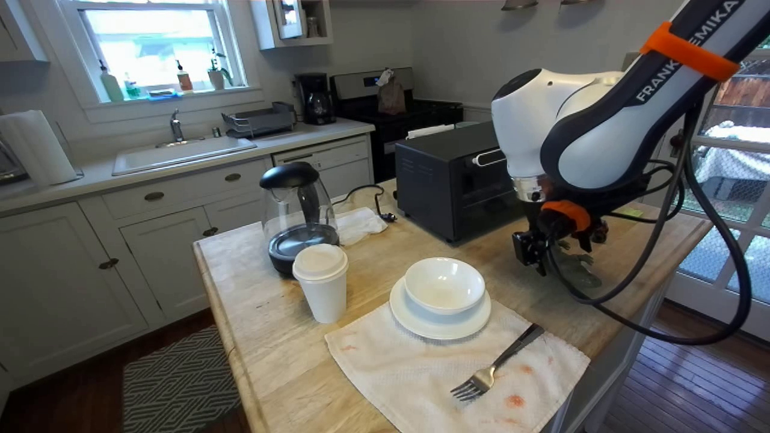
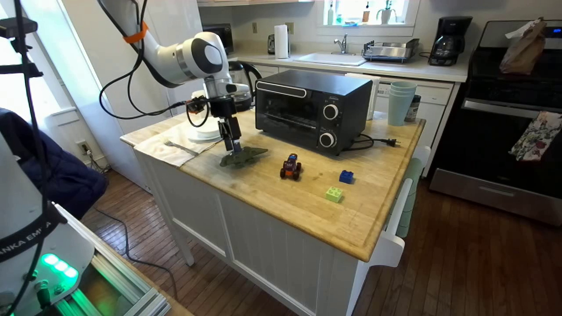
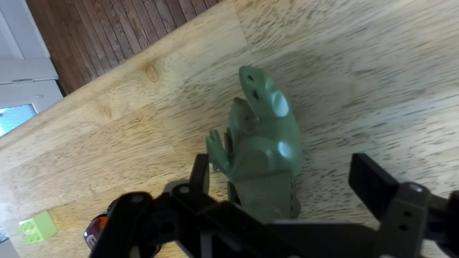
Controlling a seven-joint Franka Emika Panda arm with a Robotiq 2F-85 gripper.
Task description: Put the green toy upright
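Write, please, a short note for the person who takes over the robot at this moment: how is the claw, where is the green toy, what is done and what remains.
Claw: open and low, with its jaws apart on either side of the green toy in the wrist view. Whether it touches the toy, I cannot tell.
Green toy: a dinosaur lying on its side on the table, near the toy truck.
Done: the claw is placed over the toy; nothing is gripped yet.
Left: probably close on the toy, turn it, stand it on its feet and release.
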